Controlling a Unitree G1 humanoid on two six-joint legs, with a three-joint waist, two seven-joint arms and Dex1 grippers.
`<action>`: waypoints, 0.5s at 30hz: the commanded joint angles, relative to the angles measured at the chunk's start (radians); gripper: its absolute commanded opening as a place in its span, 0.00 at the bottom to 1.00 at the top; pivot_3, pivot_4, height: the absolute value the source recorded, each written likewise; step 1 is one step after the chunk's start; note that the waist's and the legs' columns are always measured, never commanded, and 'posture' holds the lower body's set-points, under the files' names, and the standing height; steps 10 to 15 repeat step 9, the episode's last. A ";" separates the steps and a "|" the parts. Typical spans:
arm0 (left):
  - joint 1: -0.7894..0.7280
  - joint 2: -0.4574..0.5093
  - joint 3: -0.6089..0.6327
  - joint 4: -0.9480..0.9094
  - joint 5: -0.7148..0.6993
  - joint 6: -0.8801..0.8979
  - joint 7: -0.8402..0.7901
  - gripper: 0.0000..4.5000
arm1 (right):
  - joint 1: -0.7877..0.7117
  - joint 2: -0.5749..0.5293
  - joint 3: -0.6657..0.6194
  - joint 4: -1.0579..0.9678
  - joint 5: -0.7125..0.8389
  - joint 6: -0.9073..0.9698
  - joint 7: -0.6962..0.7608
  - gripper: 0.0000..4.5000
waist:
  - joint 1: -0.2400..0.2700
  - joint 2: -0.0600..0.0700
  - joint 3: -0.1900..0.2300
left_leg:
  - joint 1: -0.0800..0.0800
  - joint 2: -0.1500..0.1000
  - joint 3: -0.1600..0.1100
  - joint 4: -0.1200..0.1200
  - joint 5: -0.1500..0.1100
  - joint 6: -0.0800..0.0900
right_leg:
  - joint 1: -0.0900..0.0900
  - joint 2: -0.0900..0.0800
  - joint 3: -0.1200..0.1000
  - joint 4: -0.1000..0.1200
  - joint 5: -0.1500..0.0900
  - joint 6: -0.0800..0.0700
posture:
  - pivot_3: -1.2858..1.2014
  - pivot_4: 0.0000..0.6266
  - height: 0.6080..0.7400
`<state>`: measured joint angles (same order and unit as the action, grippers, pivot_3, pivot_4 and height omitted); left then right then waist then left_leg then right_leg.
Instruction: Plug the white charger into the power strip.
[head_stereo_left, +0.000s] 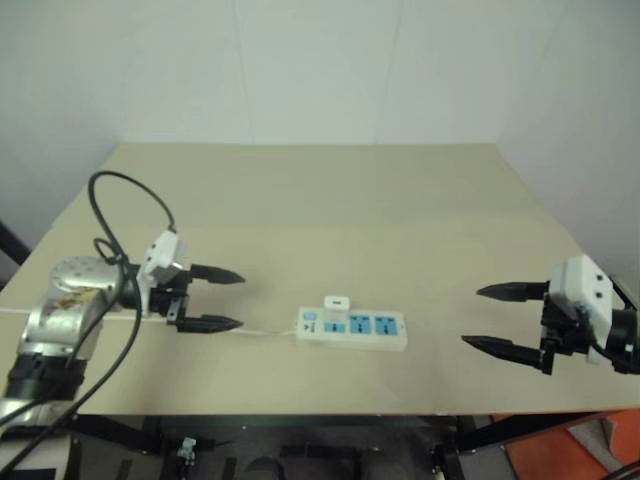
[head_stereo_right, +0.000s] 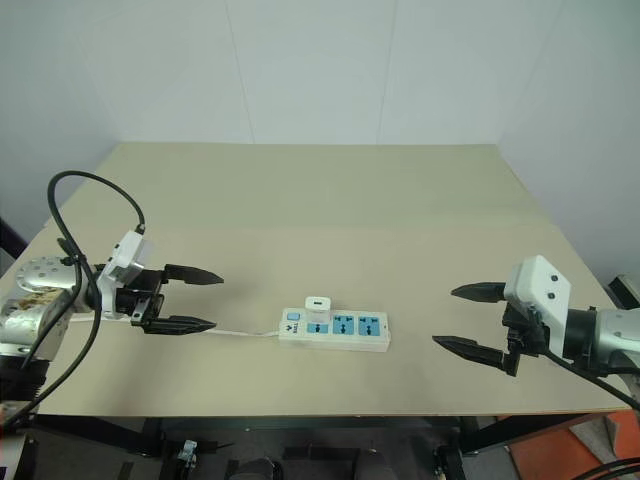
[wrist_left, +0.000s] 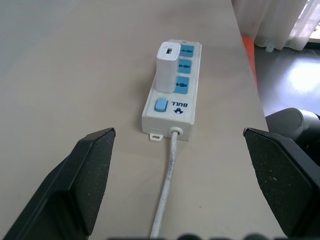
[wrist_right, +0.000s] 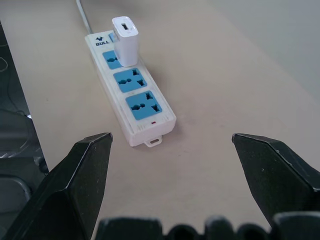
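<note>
The power strip (head_stereo_left: 352, 329) lies flat near the table's front edge, its thin cord (wrist_left: 166, 187) running off toward my left. The white charger (head_stereo_left: 336, 303) stands upright in the socket nearest the switch, also seen as the white charger (wrist_right: 125, 40) from the right wrist. My left gripper (head_stereo_left: 213, 299) hovers open to the left of the strip, pointing at it, nothing between its fingers. My right gripper (head_stereo_left: 503, 319) is open well to the right of the strip, also empty. The other two blue sockets (wrist_right: 141, 94) are bare.
The beige table (head_stereo_left: 330, 200) stretches back to a white wall. A black cable (head_stereo_left: 120, 215) loops over my left arm. Beyond the table's right front corner lies orange floor (head_stereo_left: 560, 455).
</note>
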<state>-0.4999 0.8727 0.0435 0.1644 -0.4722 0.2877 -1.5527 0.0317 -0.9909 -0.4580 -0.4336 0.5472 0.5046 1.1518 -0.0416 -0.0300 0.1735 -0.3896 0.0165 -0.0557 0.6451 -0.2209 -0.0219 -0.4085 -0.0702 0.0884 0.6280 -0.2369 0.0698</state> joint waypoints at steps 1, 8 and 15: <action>-0.017 0.019 0.017 -0.020 -0.013 0.004 -0.014 0.99 | -0.001 -0.017 -0.034 -0.025 0.017 0.003 -0.011 1.00 | 0.000 0.000 0.000 | 0.000 0.000 0.000 0.000 0.000 0.000 | 0.000 0.000 0.000 0.000 0.000 0.000 | 0.52 0.24 1.00; -0.043 0.012 0.000 -0.002 -0.005 0.006 -0.029 0.99 | 0.023 -0.011 -0.030 -0.034 0.021 -0.002 -0.019 1.00 | 0.001 0.000 0.000 | 0.000 0.000 0.000 0.000 0.000 0.000 | 0.000 0.000 0.000 0.000 0.000 0.000 | 0.52 0.24 1.00; -0.045 0.011 -0.001 0.000 -0.006 0.008 -0.031 0.99 | 0.025 -0.012 -0.031 -0.036 0.023 -0.001 -0.021 1.00 | 0.001 0.000 0.000 | 0.000 0.000 0.000 0.000 0.000 0.000 | 0.000 0.000 0.000 0.000 0.000 0.000 | 0.52 0.24 1.00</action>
